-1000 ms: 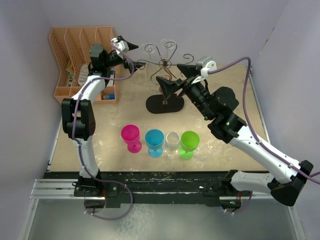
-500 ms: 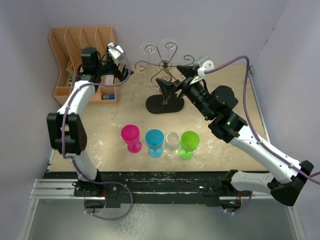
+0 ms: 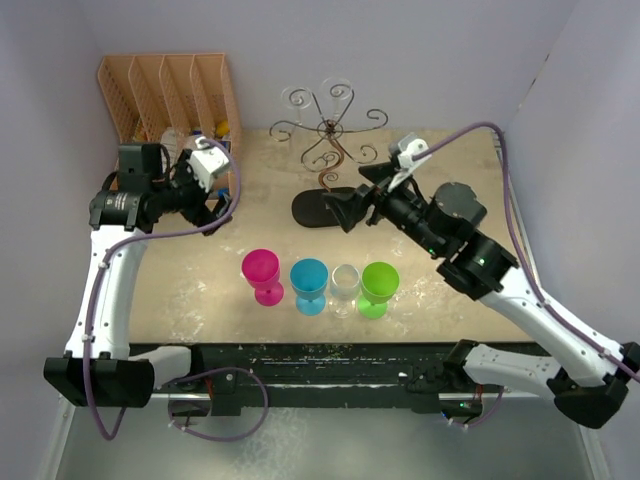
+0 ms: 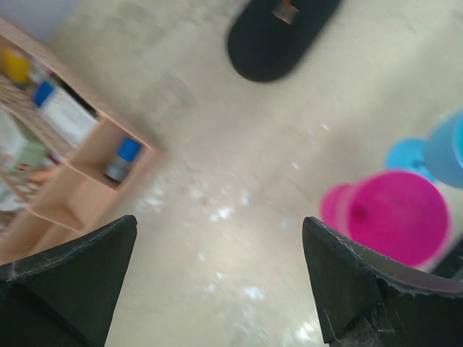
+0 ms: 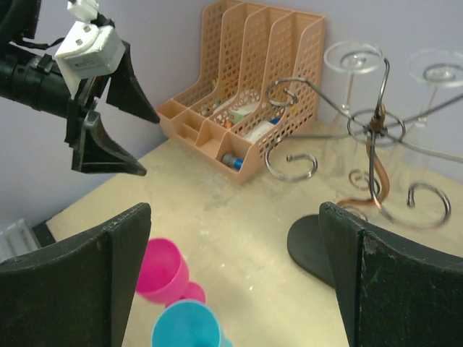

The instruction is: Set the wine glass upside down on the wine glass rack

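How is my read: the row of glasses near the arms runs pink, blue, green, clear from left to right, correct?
Not quite: the last two are swapped. The top external view shows the row running pink glass, blue glass, clear glass, green glass from left to right.

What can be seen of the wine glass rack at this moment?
The wine glass rack is thin dark wire: curled scroll arms spreading from a wavy stem on a flat black oval base. It stands upright at the far middle of the table, right of the peach organizer. Two clear glasses appear to hang upside down from its far arms. No jaws touch it.
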